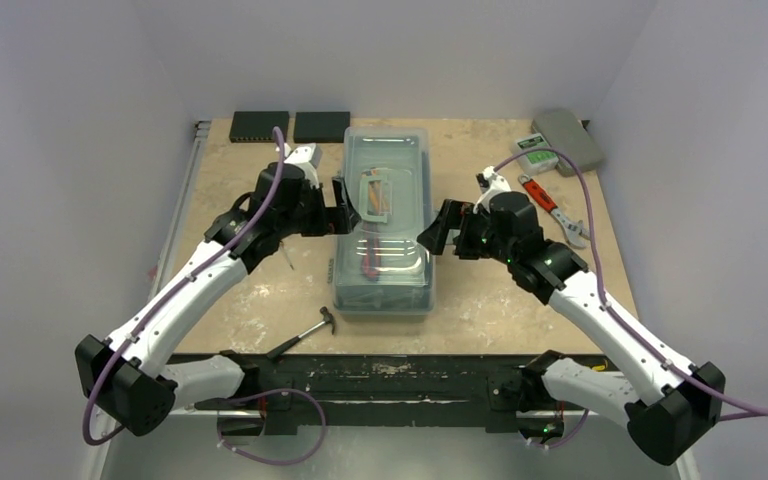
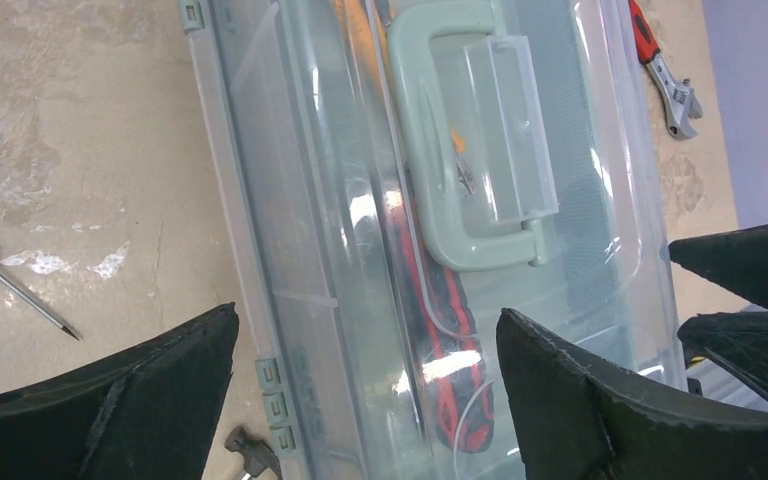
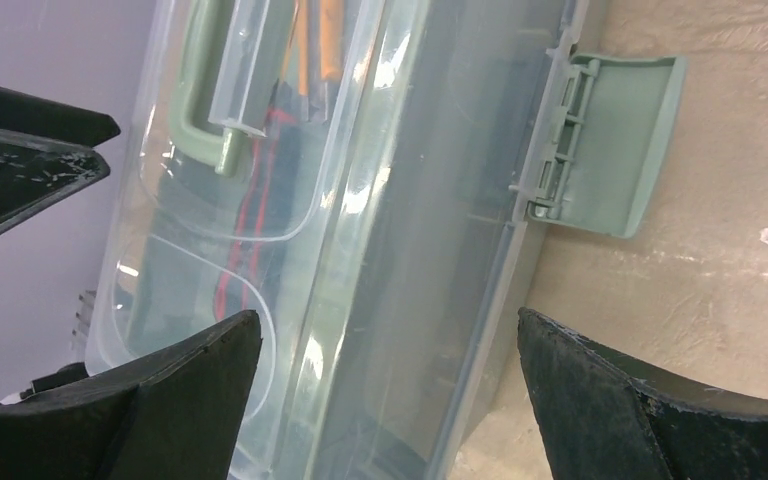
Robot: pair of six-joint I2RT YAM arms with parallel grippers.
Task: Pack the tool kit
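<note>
Item, toolbox [image 1: 382,225]: mid-table, long axis running away from me, flanked by my left gripper [image 1: 342,208] and right gripper [image 1: 440,227], both spread wide and empty, the left seemingly nearer; right-side latch [image 3: 610,140] unfastened.

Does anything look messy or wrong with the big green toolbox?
Yes. The toolbox has its lid down, but a green latch on its side sticks outward, not clipped shut. A hammer, a screwdriver and a red-handled wrench lie loose on the table outside it.
</note>
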